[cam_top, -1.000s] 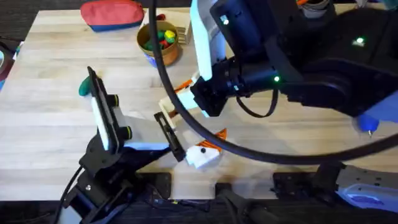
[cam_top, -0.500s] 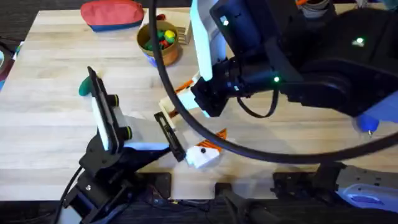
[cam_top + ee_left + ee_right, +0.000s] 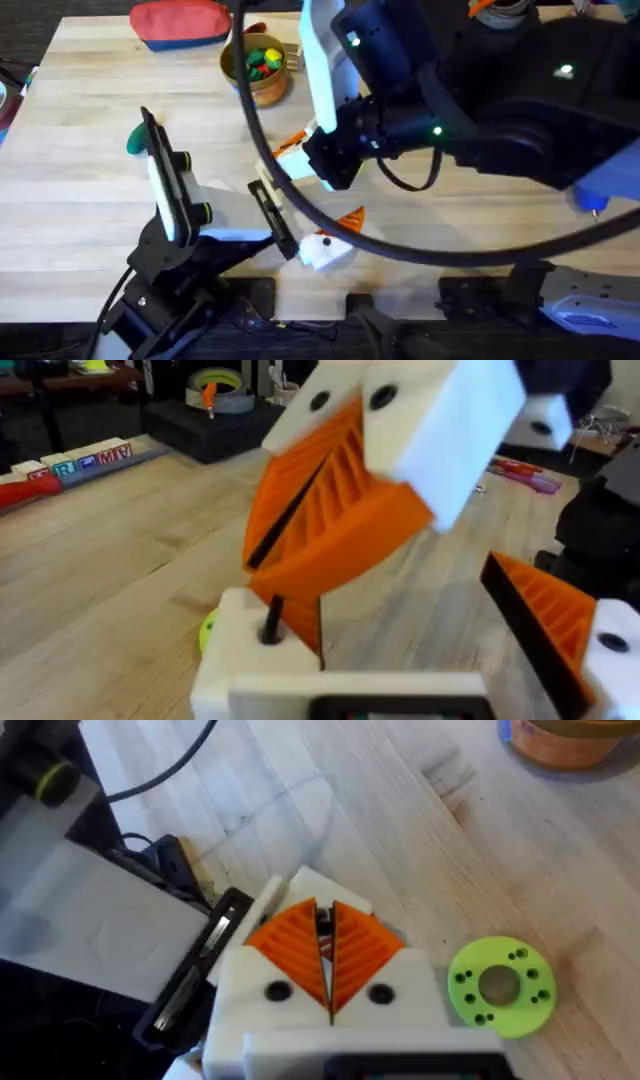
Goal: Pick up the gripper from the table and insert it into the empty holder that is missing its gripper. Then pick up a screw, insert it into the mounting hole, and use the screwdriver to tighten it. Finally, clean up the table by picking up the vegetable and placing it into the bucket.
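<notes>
Showing tan-orange bucket point(image 3: 262, 68), colourful toys inside

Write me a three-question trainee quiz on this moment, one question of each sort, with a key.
1. True or false: the bucket stands near the red pouch.
2. The disc with holes is: A lime green, B blue, C red.
3. Are the orange pads of the right gripper apart or closed together?
Key: 1 true; 2 A; 3 closed together, with a thin dark piece between them.
</notes>
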Robot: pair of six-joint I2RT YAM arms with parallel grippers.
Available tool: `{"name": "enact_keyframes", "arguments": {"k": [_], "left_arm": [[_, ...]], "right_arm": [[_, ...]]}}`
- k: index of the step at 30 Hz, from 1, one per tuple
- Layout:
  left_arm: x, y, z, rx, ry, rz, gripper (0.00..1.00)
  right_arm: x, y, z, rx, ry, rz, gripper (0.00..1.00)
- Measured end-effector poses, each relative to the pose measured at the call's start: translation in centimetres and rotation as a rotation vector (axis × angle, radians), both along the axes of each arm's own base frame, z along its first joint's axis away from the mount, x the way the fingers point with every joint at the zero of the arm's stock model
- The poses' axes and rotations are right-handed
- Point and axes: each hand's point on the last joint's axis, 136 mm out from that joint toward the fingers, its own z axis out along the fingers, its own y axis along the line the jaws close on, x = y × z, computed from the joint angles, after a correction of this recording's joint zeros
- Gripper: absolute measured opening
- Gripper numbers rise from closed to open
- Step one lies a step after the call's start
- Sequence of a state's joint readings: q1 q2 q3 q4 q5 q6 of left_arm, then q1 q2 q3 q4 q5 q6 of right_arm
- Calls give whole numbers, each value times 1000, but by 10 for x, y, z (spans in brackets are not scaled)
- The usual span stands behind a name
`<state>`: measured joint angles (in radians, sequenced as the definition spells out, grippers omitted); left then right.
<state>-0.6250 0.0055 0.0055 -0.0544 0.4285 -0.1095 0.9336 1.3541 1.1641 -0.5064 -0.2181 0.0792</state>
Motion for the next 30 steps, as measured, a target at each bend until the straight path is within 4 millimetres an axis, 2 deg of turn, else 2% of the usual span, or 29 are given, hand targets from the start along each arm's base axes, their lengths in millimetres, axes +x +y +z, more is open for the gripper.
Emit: {"name": "enact_keyframes", "arguments": {"k": [9, 30], "left_arm": [[-1, -1, 0, -2, 2, -6, 988], [-3, -2, 0, -2, 1, -19, 988]], "right_arm": [[-5, 21, -5, 9, -19, 37, 3], [-4, 14, -7, -10, -6, 26, 3]]}}
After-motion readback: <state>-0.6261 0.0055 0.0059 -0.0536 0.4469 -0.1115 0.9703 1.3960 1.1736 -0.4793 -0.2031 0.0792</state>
